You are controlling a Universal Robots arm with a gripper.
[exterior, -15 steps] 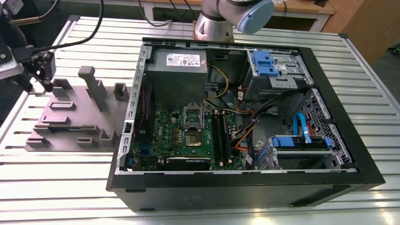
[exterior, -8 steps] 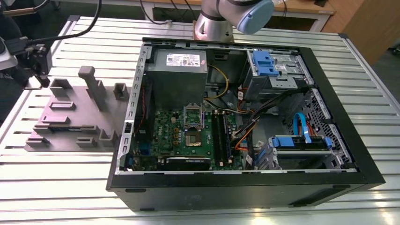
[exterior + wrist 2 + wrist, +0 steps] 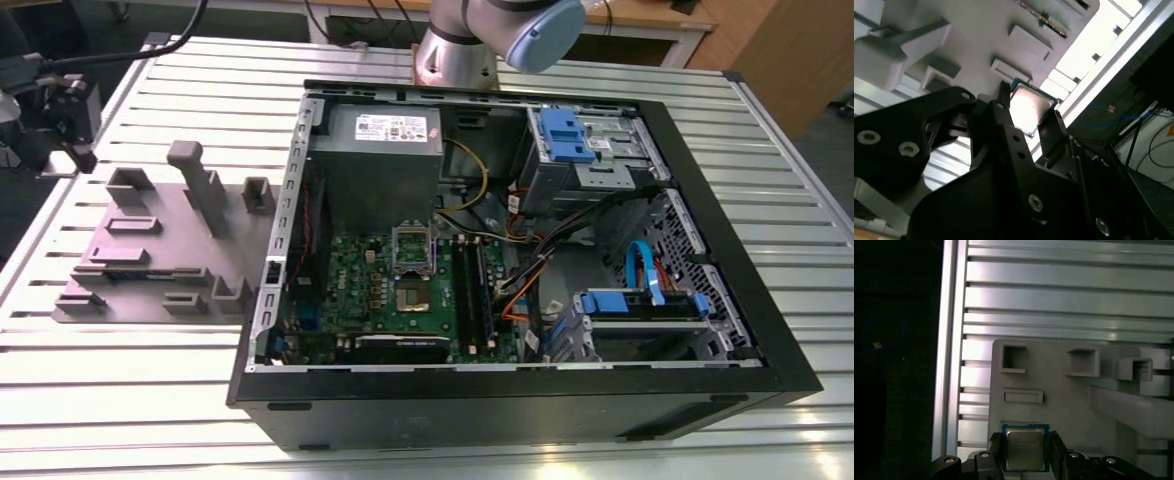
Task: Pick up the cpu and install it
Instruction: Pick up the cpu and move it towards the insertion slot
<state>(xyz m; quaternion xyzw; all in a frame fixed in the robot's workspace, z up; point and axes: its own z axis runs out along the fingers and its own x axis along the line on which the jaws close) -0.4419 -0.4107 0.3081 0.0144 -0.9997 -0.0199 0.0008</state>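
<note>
Now, flat silvery square cpu [image 3: 1025,450] in matte black tool [image 3: 1025,444].

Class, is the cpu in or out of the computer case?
Out: in both wrist views the cpu sits between the jaws, over the grey tray.

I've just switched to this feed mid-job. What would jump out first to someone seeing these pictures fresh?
In both wrist views, the cpu sits gripped between the fingers of the end effector, above the grey fixture plate. In the exterior view, the open computer case takes up most of the slatted table, with its green motherboard exposed.
</note>
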